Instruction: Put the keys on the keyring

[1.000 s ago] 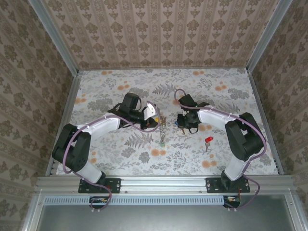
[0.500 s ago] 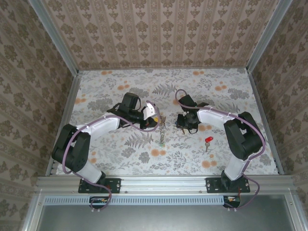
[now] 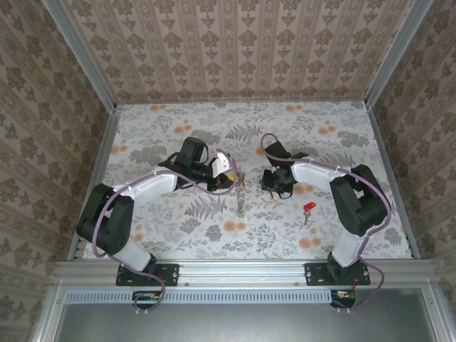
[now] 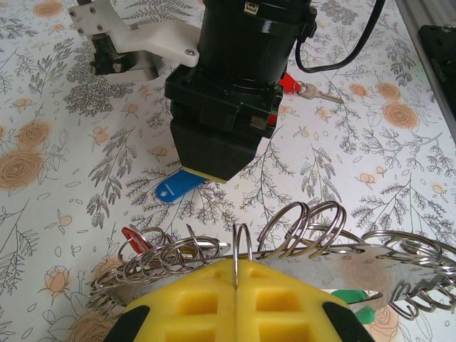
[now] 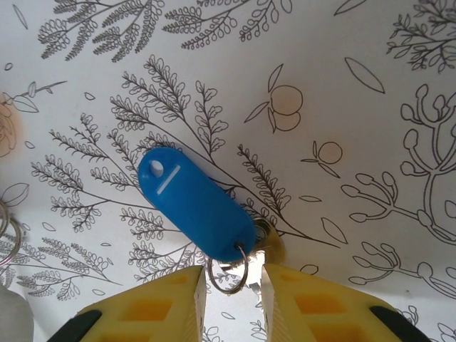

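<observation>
Left gripper [image 4: 236, 269] clamped on the keyring [image 4: 285, 251]; right gripper [image 5: 231, 288], jaws slightly apart, straddles the ring end of a blue key [image 5: 194, 203] lying flat, pointing diagonally away from it.

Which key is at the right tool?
The blue-tagged key: its split ring sits between the yellow fingers of the right tool. The red-tagged key lies alone, well clear of it.

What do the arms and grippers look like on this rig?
Left arm and right arm: white links, black joints and bases, purple cable along each. Left gripper and right gripper: black bodies, yellow fingers with square pockets.
</observation>
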Robot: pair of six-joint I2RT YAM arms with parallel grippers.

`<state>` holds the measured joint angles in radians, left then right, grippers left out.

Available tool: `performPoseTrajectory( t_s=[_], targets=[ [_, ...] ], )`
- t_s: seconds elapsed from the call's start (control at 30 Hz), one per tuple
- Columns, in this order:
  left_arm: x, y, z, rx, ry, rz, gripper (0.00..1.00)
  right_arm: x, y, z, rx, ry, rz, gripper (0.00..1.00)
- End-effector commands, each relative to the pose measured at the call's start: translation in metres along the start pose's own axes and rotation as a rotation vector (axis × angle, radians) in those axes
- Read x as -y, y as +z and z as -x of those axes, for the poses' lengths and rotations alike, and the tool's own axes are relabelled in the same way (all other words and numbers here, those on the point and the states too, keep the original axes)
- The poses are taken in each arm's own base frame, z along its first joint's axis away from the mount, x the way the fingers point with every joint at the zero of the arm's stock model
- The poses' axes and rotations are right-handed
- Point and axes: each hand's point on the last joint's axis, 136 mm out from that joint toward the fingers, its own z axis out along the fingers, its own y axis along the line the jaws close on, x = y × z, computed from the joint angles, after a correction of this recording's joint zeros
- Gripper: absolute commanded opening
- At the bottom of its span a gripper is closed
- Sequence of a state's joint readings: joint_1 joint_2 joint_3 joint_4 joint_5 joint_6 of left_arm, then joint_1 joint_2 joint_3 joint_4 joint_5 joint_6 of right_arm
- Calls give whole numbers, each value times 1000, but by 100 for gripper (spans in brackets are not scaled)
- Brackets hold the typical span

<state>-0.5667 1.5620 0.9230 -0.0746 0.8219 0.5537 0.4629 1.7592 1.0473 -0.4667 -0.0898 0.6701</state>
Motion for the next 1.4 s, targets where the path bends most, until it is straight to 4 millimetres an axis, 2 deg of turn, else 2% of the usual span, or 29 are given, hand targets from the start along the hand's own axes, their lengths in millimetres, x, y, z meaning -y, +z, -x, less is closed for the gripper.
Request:
performPoseTrajectory(
  t_s=[0.0,0.07,0.33,0.53,0.67,0.83,1.07,1.2,1.37],
  targets=[
    [0,-9,16,34,48,4,0,-5,4,-1,-11,19,12,28],
    [1,-9,16,33,47,3,0,-7,4,-1,-10,18,22,27],
    [1,-9,16,35,46,0,0,-4,2,0,-4,-2,1,10],
    [1,-9,15,33,44,-1,0,12,-9,1,3,-93,-104,7],
    [1,-9,15,31,42,0,0,17,-15,3,-1,-180,-167,7],
    [0,-8,15,32,42,-2,0,15,-9,0,-45,-241,-192,10],
    [1,-9,15,33,42,-5,0,8,1,-2,-66,-248,-171,14],
    [1,-8,15,31,39,-6,0,7,1,-2,-66,-242,-168,17],
    [1,-8,14,30,39,-6,0,-4,0,-2,-54,-220,-103,19]
  ],
)
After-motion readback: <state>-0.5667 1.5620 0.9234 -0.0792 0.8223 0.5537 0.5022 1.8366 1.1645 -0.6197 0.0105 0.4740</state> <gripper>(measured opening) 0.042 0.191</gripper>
